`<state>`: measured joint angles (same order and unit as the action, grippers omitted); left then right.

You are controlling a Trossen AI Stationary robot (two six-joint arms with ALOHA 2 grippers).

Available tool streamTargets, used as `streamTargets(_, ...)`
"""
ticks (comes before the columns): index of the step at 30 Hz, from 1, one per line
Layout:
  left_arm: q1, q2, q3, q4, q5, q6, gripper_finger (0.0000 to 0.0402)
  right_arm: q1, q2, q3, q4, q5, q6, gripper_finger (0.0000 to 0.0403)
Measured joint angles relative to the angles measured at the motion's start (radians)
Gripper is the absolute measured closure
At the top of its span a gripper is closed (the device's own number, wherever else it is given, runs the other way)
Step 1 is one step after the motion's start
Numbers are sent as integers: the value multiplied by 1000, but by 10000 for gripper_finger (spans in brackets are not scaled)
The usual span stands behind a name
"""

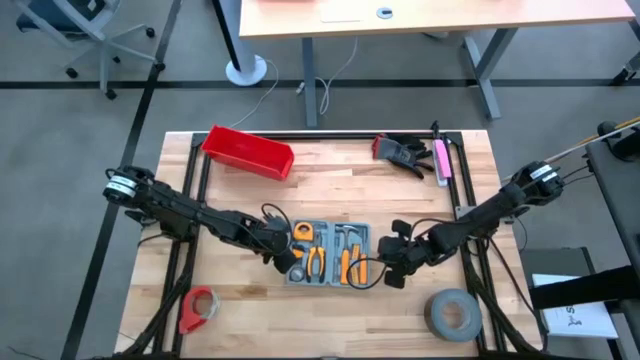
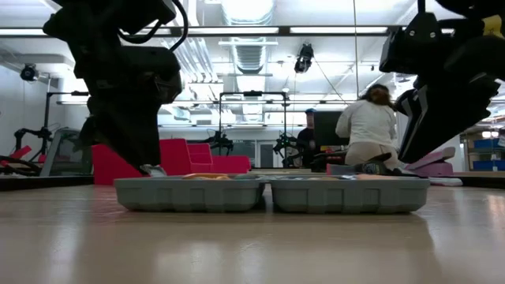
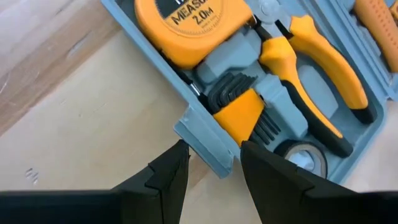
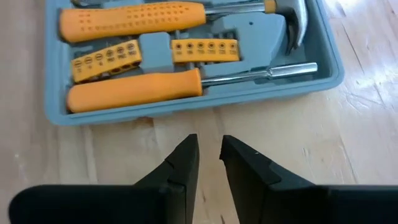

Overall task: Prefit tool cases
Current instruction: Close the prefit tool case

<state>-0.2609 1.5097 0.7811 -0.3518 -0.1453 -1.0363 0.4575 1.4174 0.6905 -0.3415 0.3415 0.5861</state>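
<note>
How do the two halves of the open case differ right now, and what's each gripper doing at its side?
The case's left half holds a tape measure, pliers and hex keys; the right half holds a hammer, a screwdriver and bit strips. The left gripper straddles its half's latch tab; the right gripper sits just off its half's rim, narrower, touching nothing. Both halves lie open and flat, filled.
</note>
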Motion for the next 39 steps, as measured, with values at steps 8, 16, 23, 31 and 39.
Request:
streamTargets(8, 1, 0, -5, 2, -12, -21, 248, -22, 0, -44, 18, 1, 41, 338)
streamTargets(16, 2, 21, -5, 14, -29, -25, 249, -45, 5, -54, 87, 1, -1, 352)
streamTargets(23, 3, 38, -5, 30, -30, -19, 248, -60, 64, -53, 114, -6, -11, 341)
streamTargets(31, 4, 39, -6, 55, -33, -4, 248, -67, 145, -50, 222, -37, -23, 341)
streamTargets(39, 8, 38, -6, 74, -33, 7, 258, -70, 187, -18, 220, -52, -31, 352)
